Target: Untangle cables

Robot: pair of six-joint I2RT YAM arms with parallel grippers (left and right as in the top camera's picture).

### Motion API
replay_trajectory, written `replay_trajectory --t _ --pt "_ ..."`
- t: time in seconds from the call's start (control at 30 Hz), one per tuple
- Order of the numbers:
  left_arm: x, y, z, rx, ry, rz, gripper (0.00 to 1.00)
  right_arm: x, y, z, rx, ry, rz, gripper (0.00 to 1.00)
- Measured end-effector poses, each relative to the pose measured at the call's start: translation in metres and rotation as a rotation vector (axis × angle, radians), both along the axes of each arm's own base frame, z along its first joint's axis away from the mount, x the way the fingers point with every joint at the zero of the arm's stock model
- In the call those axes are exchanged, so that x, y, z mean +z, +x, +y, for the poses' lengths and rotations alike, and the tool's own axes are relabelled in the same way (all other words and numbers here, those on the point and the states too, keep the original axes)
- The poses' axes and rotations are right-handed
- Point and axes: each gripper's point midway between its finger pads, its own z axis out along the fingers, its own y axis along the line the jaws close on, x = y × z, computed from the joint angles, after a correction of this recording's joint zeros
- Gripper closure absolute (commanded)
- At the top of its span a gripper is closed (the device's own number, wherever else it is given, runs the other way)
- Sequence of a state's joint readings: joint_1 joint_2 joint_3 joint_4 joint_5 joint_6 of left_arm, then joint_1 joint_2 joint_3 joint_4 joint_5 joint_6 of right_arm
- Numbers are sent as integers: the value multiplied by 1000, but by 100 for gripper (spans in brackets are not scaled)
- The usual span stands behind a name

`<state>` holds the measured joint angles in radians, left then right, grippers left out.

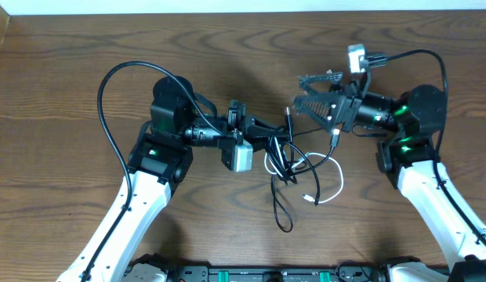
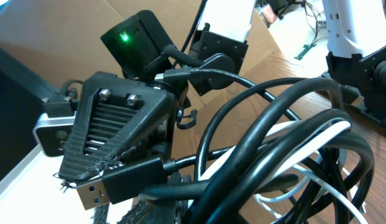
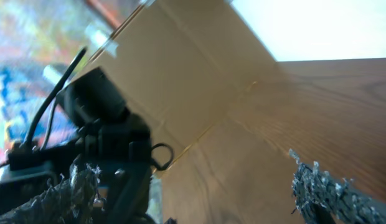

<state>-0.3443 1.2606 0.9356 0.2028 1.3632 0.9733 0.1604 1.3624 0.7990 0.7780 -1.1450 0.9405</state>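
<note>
Left claw point(image 1: 272, 138) clenched on the cables point(image 1: 290, 163), right claw point(image 1: 310, 92) released beside them: next, grasp one strand and pull it clear.

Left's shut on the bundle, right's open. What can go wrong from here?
1. The left gripper seems to pinch several strands of the cables at once; pulling could tighten the knot instead of loosening it.
2. The right gripper is open and empty, so only the left one anchors the tangle: it may just swing in the air.
3. The USB plug sits right at the left gripper and could snag.
</note>
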Motion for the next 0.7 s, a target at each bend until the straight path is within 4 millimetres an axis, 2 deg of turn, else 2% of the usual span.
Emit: replay_trajectory --t 0.23,0.53,0.63,0.67,0.7 --pt "-1 1 0 7 2 3 93 2 -18 20 83 1 -8 4" --pt "-2 8 0 49 12 2 93 5 -28 28 129 6 -17 3" --pt "-4 12 0 70 19 7 93 9 -30 28 139 12 -38 16" --pt "-4 13 0 78 20 7 93 9 -31 28 142 12 -40 22" --pt "-5 14 0 83 21 7 93 9 -32 29 148 13 -40 35"
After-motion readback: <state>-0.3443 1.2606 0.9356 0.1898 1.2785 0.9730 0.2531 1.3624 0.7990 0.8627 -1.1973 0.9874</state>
